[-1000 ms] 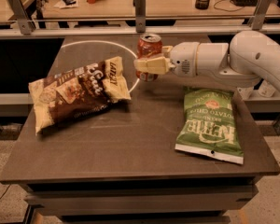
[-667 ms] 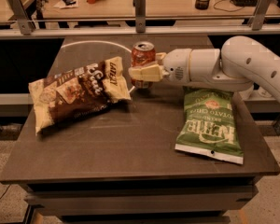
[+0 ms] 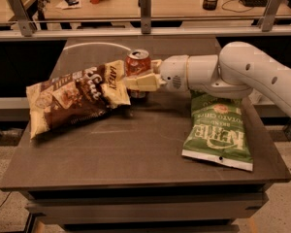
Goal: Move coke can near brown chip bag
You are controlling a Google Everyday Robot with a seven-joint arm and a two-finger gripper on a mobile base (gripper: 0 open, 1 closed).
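The coke can (image 3: 137, 63) is a small red can with a silver top, upright at the middle back of the table. My gripper (image 3: 139, 80) reaches in from the right and is shut on the can, its cream fingers (image 3: 144, 82) wrapped across the can's middle. The brown chip bag (image 3: 75, 97) lies flat on the left, dark brown and cream with white lettering. Its right end is right beside the can, close to touching. The can's base is visible below the fingers.
A green chip bag (image 3: 218, 130) lies flat on the right of the dark table (image 3: 136, 164), partly under my arm (image 3: 242, 74). Behind the table runs a metal rail (image 3: 145, 30) with posts and a wooden counter with small items.
My gripper has carried the can to the left, from the table's middle back toward the brown bag's right end. The brown bag has been pushed slightly left; the green bag has not moved.
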